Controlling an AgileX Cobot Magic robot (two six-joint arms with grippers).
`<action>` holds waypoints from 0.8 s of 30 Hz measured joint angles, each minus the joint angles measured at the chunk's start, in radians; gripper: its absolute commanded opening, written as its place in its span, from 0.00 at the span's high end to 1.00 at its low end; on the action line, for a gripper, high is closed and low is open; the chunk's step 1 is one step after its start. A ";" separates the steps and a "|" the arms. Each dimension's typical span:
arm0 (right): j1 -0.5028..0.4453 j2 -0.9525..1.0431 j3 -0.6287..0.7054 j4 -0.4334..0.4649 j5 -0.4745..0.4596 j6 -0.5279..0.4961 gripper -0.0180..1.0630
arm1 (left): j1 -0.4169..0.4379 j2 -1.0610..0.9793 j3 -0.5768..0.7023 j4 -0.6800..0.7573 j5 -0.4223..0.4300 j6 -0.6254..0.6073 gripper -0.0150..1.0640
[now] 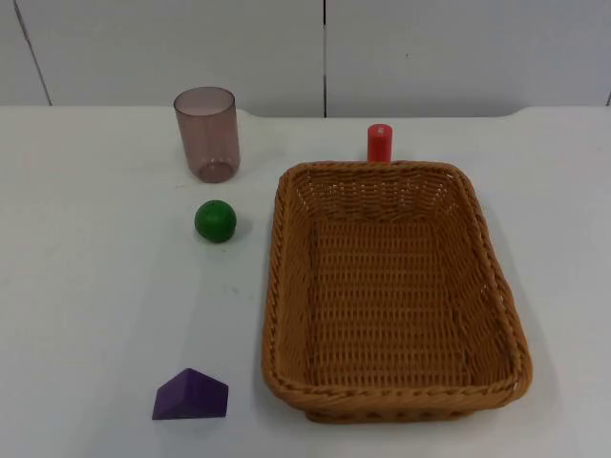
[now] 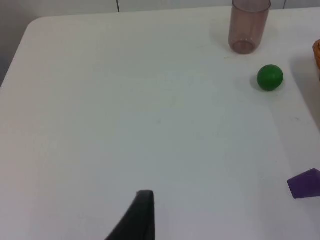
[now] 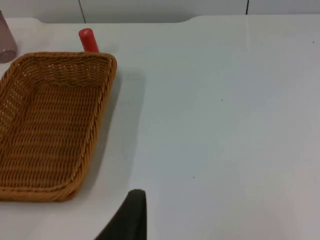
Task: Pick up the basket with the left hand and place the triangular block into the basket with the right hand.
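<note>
An empty brown wicker basket (image 1: 284,286) stands on the white table, right of centre. The purple triangular block (image 1: 191,395) lies near the front edge, to the left of the basket. In the left wrist view the block (image 2: 305,183) is off to the side of my left gripper (image 2: 141,217), which hangs over bare table, well apart from it. My right gripper (image 3: 131,215) hangs over bare table beside the basket (image 3: 50,115), near one of its corners and not touching it. Both arms wait.
A translucent brownish cup (image 1: 206,134) stands at the back left, with a green ball (image 1: 216,220) in front of it. A red cylinder (image 1: 380,143) stands just behind the basket's far rim. The grey partition wall closes the table's back.
</note>
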 measured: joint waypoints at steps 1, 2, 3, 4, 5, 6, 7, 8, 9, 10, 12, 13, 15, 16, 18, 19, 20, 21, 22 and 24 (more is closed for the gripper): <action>0.000 0.000 0.000 0.000 0.000 0.000 0.02 | 0.000 0.000 0.000 0.000 0.000 0.000 0.01; 0.000 0.000 0.000 0.000 0.000 0.010 0.02 | 0.000 0.000 0.000 0.000 0.000 0.000 0.01; 0.000 0.000 0.000 0.000 0.000 0.019 0.02 | 0.000 0.000 0.000 0.000 0.000 0.000 0.01; 0.000 0.000 0.000 0.000 0.000 0.027 0.02 | 0.000 0.000 0.000 0.000 0.000 0.000 0.01; 0.000 0.000 0.000 0.000 0.000 0.027 0.02 | 0.000 0.000 0.000 0.000 0.000 0.000 0.01; 0.000 0.000 0.000 0.000 0.000 0.029 0.02 | 0.000 0.000 0.000 0.000 0.000 0.000 0.01; 0.000 0.000 0.000 0.000 0.000 0.029 0.02 | 0.000 0.000 0.000 0.000 0.000 0.000 0.01; 0.000 0.000 0.000 0.000 0.000 0.029 0.02 | 0.000 0.000 0.000 0.000 0.000 0.000 0.01; 0.000 0.000 0.000 0.000 0.000 0.029 0.02 | 0.000 0.000 0.000 0.002 0.000 -0.001 0.01; 0.000 0.000 0.000 0.000 0.000 0.029 0.02 | 0.000 0.000 0.000 0.002 0.000 -0.001 0.01; 0.000 0.000 0.000 0.000 0.000 0.031 0.02 | 0.000 0.000 0.000 0.002 0.000 -0.004 0.01; 0.000 0.000 0.000 0.000 0.000 0.031 0.02 | 0.000 0.000 0.000 0.002 0.000 -0.004 0.01; 0.000 0.000 0.002 0.000 0.000 0.031 0.02 | 0.000 0.000 0.000 0.002 0.000 -0.005 0.01; 0.000 0.000 0.007 0.000 0.000 0.031 0.02 | 0.000 0.000 0.000 0.002 0.000 -0.005 0.01; 0.000 0.000 0.007 -0.002 0.000 0.031 0.02 | 0.000 0.000 0.000 0.002 0.000 -0.005 0.01; 0.000 0.000 0.007 -0.002 0.000 0.031 0.02 | 0.000 0.000 0.000 0.002 0.000 -0.005 0.01; 0.000 0.000 0.007 -0.002 0.000 0.031 0.02 | 0.000 0.000 0.000 0.002 0.000 -0.010 0.01; 0.000 0.000 -0.001 -0.002 0.000 0.031 0.02 | 0.000 0.000 -0.007 0.009 0.000 -0.026 0.01; 0.000 0.008 -0.022 -0.007 0.005 0.031 0.02 | 0.000 0.000 -0.013 0.014 0.000 -0.034 0.01; 0.000 0.016 -0.033 -0.007 0.009 0.031 0.02 | 0.000 0.003 -0.030 0.027 0.000 -0.046 0.01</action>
